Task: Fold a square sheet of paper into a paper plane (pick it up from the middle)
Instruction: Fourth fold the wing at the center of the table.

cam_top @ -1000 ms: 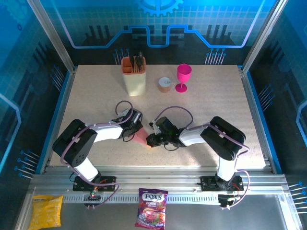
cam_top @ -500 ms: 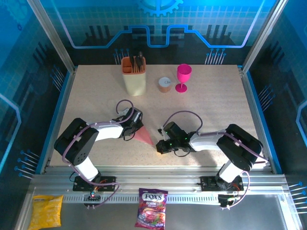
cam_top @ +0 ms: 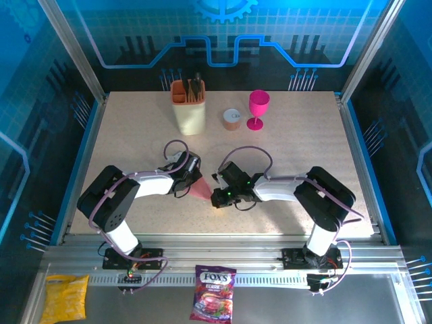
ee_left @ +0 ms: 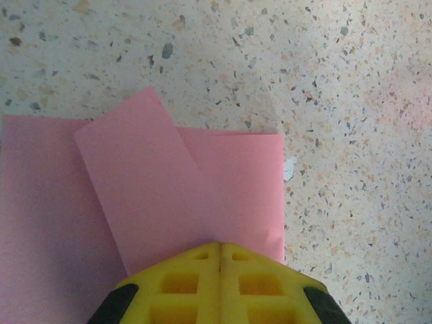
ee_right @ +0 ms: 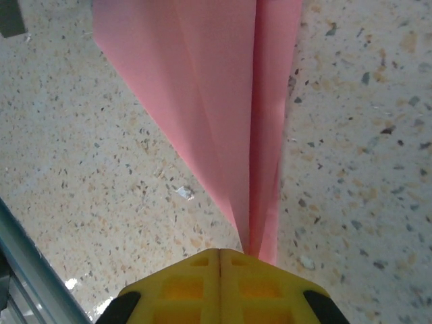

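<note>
The salmon-pink paper [cam_top: 200, 191] lies on the speckled table between both arms, folded into a narrow wedge that tapers toward the right arm. In the left wrist view the paper [ee_left: 155, 196] shows overlapping flaps, and my left gripper [ee_left: 219, 246] is shut with its yellow tips resting on the wide end. In the right wrist view the paper [ee_right: 223, 101] narrows to a creased point that runs under my shut right gripper [ee_right: 220, 253]. Seen from above, the left gripper [cam_top: 194, 177] and right gripper [cam_top: 216, 198] sit at opposite ends of the paper. No paper shows between either pair of fingers.
At the back of the table stand a cream holder [cam_top: 188, 108] with utensils, a small round tub [cam_top: 232, 119] and a magenta goblet [cam_top: 258, 108]. A candy bag [cam_top: 214, 302] and a yellow packet [cam_top: 65, 297] lie on the front ledge below the arm bases.
The right gripper pulled away to the right off the paper's point half a second ago, then came back onto it. The left gripper has stayed put on the wide end.
</note>
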Controlling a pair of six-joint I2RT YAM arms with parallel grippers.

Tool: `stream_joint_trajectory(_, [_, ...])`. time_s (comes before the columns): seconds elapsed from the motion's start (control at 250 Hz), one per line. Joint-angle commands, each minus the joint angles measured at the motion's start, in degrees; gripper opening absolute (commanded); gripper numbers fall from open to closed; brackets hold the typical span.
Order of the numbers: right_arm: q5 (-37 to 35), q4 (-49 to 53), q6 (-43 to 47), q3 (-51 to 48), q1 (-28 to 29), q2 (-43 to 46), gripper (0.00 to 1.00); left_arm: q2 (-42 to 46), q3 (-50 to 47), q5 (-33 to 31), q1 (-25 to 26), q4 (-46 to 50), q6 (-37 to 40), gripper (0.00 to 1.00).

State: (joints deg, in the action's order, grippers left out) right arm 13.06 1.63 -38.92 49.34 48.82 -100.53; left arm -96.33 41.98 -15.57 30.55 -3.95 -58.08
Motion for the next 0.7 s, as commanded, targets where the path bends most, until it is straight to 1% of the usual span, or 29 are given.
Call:
stream_joint_trajectory(0.0, [1.5, -1.5, 0.0, 0.5, -0.4, -3.0, 0.0, -3.9, -1.9, 1.7, -0.6, 7.4, 1.6, 0.0])
stream_joint_trajectory(0.124, [2.9, -4.7, -1.3, -2.2, -2.0, -4.3, 0.0, -4.1, -1.8, 1.8, -0.6, 7.5, 1.9, 0.0])
stream_joint_trajectory(0.192, [4.5, -7.0, -2.5, -6.0, -3.0, -2.5, 0.0, -4.4, -1.6, 1.9, -0.6, 7.4, 2.2, 0.0])
stream_joint_trajectory(0.252, [4.4, -7.7, -3.0, -9.0, -3.5, 0.7, 0.0, -4.5, -1.5, 2.3, -0.6, 7.2, 3.0, 0.0])
stream_joint_trajectory(0.348, [2.8, -4.9, -2.7, -11.6, -3.9, 6.9, 0.0, -5.2, -0.6, 4.1, -0.4, 6.4, 5.2, 0.0])
stream_joint_trajectory(0.443, [1.6, -1.3, -2.4, -11.1, -4.8, 9.9, 0.0, -5.9, 0.0, 5.9, 0.4, 5.2, 6.7, 0.0])
stream_joint_trajectory(0.643, [2.3, -2.1, -3.5, -9.2, -5.2, 8.5, 0.25, -7.2, 0.4, 8.5, 2.3, 3.6, 7.0, 0.0])
stream_joint_trajectory(0.695, [2.5, -3.4, -4.2, -9.0, -5.3, 7.7, 0.27, -7.2, 0.3, 8.8, 2.8, 3.4, 7.0, 0.0])
